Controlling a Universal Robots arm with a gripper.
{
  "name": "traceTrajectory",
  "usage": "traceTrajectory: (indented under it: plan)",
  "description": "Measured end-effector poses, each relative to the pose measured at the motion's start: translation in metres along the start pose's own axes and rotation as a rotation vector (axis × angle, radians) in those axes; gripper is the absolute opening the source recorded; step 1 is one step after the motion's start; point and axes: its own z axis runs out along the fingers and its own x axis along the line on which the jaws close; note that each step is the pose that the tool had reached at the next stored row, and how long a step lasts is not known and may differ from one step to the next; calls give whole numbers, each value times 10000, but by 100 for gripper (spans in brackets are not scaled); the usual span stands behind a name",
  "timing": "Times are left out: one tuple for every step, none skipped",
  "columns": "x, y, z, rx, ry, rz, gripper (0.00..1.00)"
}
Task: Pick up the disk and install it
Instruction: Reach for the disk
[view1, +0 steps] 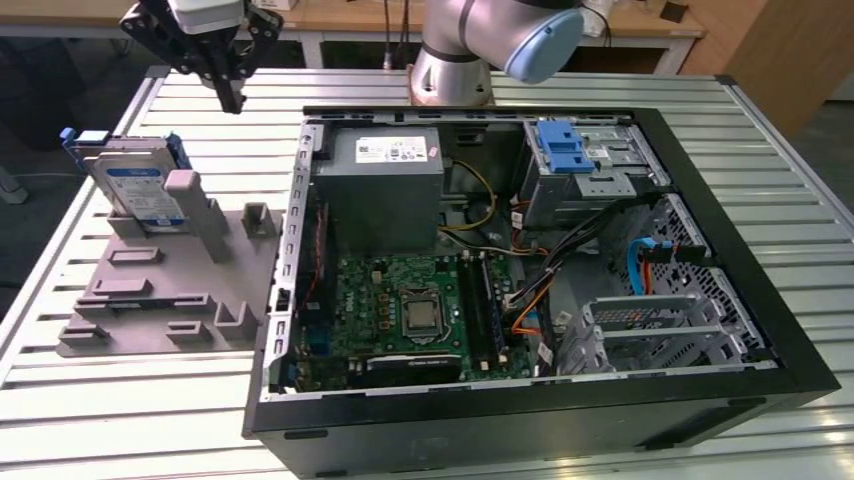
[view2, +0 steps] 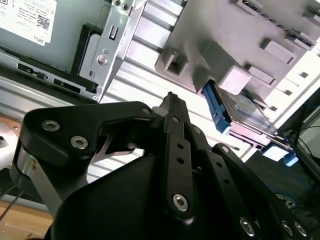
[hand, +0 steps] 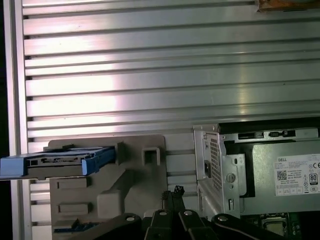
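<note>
**Gripper clenched on nothing above the table; disk upright in its holder**

In the exterior view: shows the gripper (view1: 235, 100) hanging over the far corner of the slatted table (view1: 120, 400), at the exterior view's left, fingers pressed together and empty. Places the disk (view1: 139, 185) nearer the camera than the gripper and apart from it. Stands on edge in the grey holder (view1: 160, 290), label toward the camera, blue rails along its sides. Sets the open computer case (view1: 534, 405) just to the exterior view's right of the holder, with the power-supply box (view1: 387, 180) in a far corner, the motherboard (view1: 400, 310) nearer the camera and a bright-blue latch (view1: 567, 150) at the far right bay.

In the second wrist view: looks along the black fingers (view2: 177, 150) to the closed tip of the gripper (view2: 172, 102), with nothing clamped there. Finds the disk (view2: 250, 117) beyond, seated in the holder (view2: 235, 35), blue rail showing, clear of the fingertips. Catches a corner of the power-supply box (view2: 40, 30) across the table slats (view2: 145, 60).

In the first wrist view: looks down past the meeting tips of the gripper (hand: 172, 192) onto the table (hand: 150, 75). Shows the disk (hand: 55, 162) edge-on in the holder (hand: 135, 170), and the case wall (hand: 210, 165) with the power-supply box (hand: 285, 175) on the other side of the fingertips.
</note>
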Motion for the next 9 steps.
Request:
traceTrajectory:
  plan:
    - [22,-1,1,0,-1,1,11]
    - [44,-1,2,-1,-1,0,11]
    - [66,-1,3,-1,-1,-1,11]
    - [88,0,4,0,-1,1,11]
    - [111,0,6,0,-1,1,11]
    - [133,0,7,0,-1,1,11]
    - [158,1,8,0,-1,0,11]
    - [185,4,9,1,0,1,11]
    - [214,6,11,1,0,0,11]
